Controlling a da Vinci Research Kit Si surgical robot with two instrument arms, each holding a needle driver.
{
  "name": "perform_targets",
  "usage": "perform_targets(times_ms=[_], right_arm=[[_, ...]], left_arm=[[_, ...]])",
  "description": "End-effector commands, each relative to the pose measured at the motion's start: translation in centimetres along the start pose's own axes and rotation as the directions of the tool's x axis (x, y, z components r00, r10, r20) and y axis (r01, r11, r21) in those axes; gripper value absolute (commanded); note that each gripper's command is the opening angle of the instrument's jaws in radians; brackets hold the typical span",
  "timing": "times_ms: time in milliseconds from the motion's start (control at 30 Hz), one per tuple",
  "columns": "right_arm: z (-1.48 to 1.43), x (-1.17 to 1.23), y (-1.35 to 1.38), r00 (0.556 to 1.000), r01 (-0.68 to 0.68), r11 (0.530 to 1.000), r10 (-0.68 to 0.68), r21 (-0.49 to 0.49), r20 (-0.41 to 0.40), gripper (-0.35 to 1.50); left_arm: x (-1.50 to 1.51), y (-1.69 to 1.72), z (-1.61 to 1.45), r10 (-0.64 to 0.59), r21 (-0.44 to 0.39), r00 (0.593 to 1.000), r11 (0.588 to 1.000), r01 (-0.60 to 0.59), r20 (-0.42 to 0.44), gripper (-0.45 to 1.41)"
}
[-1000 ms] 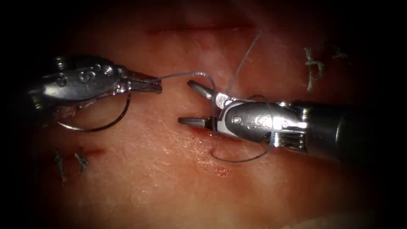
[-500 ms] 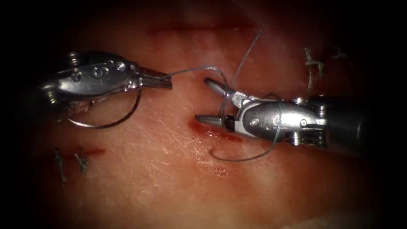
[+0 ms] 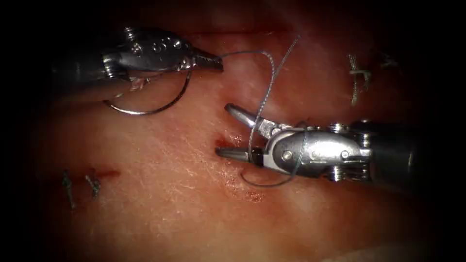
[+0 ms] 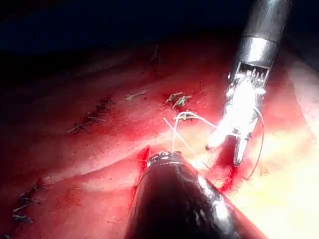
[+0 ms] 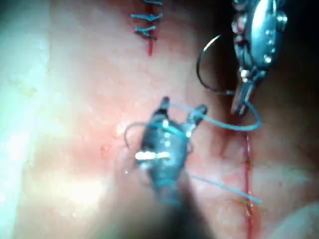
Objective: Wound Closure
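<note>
My left tool is left of the cut, up high, shut on the thread close to the needle's tail. The curved needle hangs under that tool, free of the tissue. From the left jaws the thread arcs right and drops between the spread jaws of my right tool, which holds nothing. A loop of thread lies around the right tool's body. The short red cut lies by its lower jaw. The right wrist view has the right tool open, the thread across it, and the needle. The left wrist view shows the right tool.
Finished stitches sit at the far right and two more at the lower left. A thread tail runs up and away. Red fluid spots the tissue below the right tool.
My left tool has risen and moved right, carrying the thread and needle. The thread now drapes down between the right tool's jaws. The right tool drew back to the right and stayed open.
</note>
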Motion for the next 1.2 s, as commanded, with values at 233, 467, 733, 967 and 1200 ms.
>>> perform_targets(times_ms=[233,467,733,967,1200], right_arm=[[0.05,0.03,0.01,1.0,-0.012,1.0,0.012,-0.017,-0.02,0.78],[0.07,0.06,0.02,0.999,-0.033,0.998,0.031,-0.047,-0.044,0.74],[-0.08,0.09,0.24,0.995,-0.098,0.981,0.097,-0.17,-0.017,0.73],[-0.06,0.02,0.12,0.956,-0.273,0.937,0.289,-0.218,0.049,0.71],[-0.1,-0.19,0.07,0.912,-0.366,0.892,0.401,-0.266,0.087,0.68]], left_arm=[[-0.3,0.12,0.4,0.013,-0.025,1.0,1.0,-0.013,0.019,-0.45],[-0.34,0.46,0.65,0.013,-0.046,1.0,0.999,-0.012,0.014,-0.45],[-0.48,0.82,0.69,0.034,-0.053,0.998,0.998,-0.032,0.044,-0.45],[-0.47,1.12,0.7,0.041,-0.058,0.998,0.998,-0.038,0.051,-0.45],[-0.41,1.3,0.59,0.042,-0.069,0.998,0.997,-0.039,0.049,-0.45]])
